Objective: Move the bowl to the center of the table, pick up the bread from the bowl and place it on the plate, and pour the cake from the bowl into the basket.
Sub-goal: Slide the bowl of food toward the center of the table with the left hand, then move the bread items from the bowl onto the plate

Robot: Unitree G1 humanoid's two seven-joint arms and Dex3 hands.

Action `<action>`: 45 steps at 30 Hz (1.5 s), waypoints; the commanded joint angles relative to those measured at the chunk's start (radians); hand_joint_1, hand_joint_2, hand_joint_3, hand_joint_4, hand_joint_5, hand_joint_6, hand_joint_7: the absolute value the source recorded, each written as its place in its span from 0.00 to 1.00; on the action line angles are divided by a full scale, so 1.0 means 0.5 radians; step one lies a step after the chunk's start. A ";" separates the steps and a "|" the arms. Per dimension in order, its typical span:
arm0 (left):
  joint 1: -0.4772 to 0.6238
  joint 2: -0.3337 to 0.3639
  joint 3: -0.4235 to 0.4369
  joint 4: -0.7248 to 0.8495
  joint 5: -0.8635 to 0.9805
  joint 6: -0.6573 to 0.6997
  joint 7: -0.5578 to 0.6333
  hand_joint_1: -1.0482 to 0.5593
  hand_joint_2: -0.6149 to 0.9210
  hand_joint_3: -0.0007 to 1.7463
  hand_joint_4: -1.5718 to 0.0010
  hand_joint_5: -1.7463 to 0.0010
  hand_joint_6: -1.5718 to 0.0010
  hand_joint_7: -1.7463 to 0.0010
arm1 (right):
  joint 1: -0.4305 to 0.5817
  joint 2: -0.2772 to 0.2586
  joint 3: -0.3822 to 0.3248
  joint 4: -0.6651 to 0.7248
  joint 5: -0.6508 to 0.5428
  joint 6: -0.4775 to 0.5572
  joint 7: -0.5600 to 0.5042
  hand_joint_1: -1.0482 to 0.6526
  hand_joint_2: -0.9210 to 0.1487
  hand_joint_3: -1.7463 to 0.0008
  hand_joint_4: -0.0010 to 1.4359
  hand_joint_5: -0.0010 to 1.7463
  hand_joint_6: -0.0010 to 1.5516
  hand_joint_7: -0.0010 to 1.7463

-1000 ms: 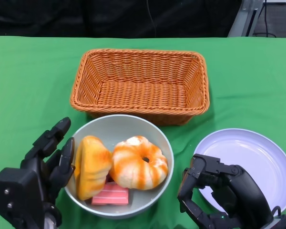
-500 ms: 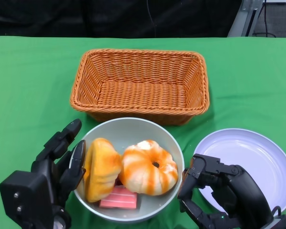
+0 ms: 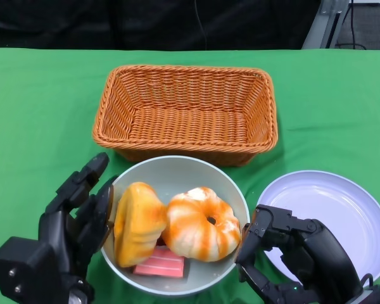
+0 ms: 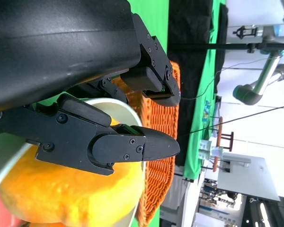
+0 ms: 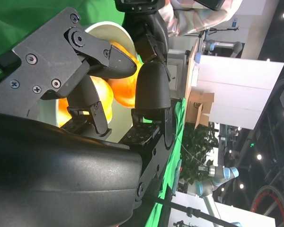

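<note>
You have the bowl (image 3: 177, 183) near the front edge of the table (image 3: 38, 114), a little left of its middle. Directly behind it sits the basket (image 3: 187, 111), their rims nearly touching. To the bowl's right lies the plate (image 3: 342, 209), just beside it. Inside the bowl, one bread (image 3: 136, 221) stands at the left, a ring-shaped bread (image 3: 199, 221) lies to its right touching it, and the cake (image 3: 159, 265) lies at the front beneath them both. Your left hand (image 3: 76, 215) is against the bowl's left wall; your right hand (image 3: 285, 250) sits between bowl and plate, over the plate's near-left rim.
</note>
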 commanded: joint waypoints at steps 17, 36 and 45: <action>-0.110 0.234 0.146 -0.313 -0.086 -0.001 -0.066 0.38 1.00 0.08 0.48 0.96 0.51 0.97 | -0.001 -0.004 -0.016 -0.027 0.088 0.068 0.020 0.54 0.49 0.34 0.53 0.93 0.43 0.80; -0.112 0.478 0.001 -0.334 -0.453 -0.139 -1.092 0.61 0.95 0.27 0.39 0.27 0.36 0.48 | -0.073 -0.030 -0.113 0.031 0.098 -0.006 0.044 0.52 0.43 0.42 0.52 0.90 0.44 0.75; -0.202 0.383 0.049 -0.125 -0.373 -0.260 -1.002 0.61 0.88 0.43 0.43 0.22 0.45 0.34 | -0.168 -0.041 -0.172 0.047 -0.103 -0.174 -0.083 0.51 0.40 0.47 0.52 0.85 0.45 0.68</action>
